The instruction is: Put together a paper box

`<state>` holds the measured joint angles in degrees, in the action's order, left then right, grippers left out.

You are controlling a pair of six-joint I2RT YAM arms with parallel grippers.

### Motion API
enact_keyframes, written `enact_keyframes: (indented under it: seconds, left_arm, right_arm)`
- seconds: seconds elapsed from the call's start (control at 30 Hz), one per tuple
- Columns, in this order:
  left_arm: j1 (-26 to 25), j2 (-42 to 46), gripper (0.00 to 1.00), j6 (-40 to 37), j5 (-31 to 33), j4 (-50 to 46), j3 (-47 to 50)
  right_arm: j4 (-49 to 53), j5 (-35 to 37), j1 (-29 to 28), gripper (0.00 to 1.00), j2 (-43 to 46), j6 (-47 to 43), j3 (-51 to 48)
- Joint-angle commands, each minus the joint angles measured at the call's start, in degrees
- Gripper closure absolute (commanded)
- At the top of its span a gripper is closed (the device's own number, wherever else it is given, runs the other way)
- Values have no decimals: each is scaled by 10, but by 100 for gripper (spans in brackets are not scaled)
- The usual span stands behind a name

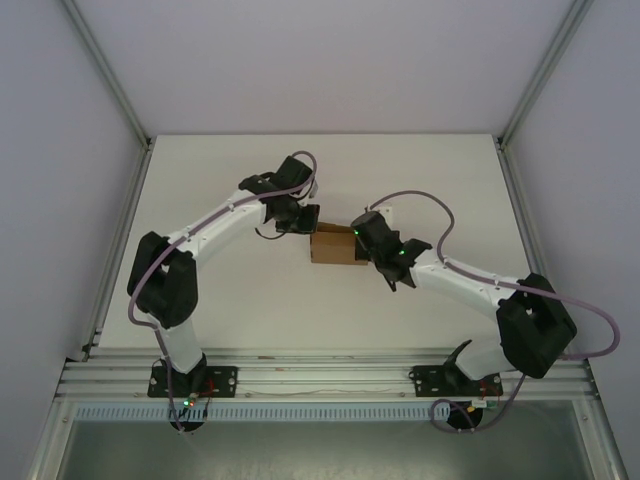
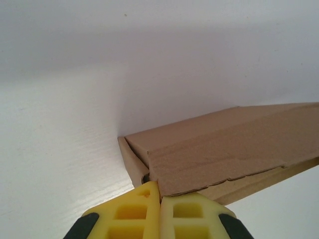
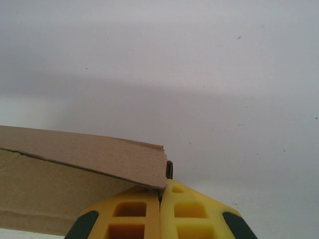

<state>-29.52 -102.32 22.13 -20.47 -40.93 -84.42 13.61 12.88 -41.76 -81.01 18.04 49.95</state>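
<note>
Arms bent inward; L tool (image 2: pixel 159 193), R tool (image 3: pixel 160 189) pinch paper box (image 1: pixel 333 247) edges.

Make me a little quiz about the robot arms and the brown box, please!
1. True or false: the paper box is held above the table between the left arm and the right arm.
2. In both wrist views the jaws are: A) yellow B) red C) blue.
3. Fill in: both pairs of jaws are ____ on a flap edge of the box.
Key: 1 true; 2 A; 3 shut.
</note>
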Motion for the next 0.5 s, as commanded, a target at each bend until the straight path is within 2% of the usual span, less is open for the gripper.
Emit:
enact_keyframes:
  seconds: [0.0,0.23,0.37,0.47]
  left_arm:
    - [-16,5,100,22,14,34,52]
    - [-50,65,100,9,78,200,213]
    - [-73,70,100,-25,146,190,230]
    - [-91,75,100,-41,157,216,254]
  right_arm:
    - [25,-36,-15,100,-14,8,-27]
    - [1,-31,-15,100,-12,-13,-45]
    - [-10,-17,-15,99,-4,-20,-61]
    - [-17,-28,-15,91,10,-17,-64]
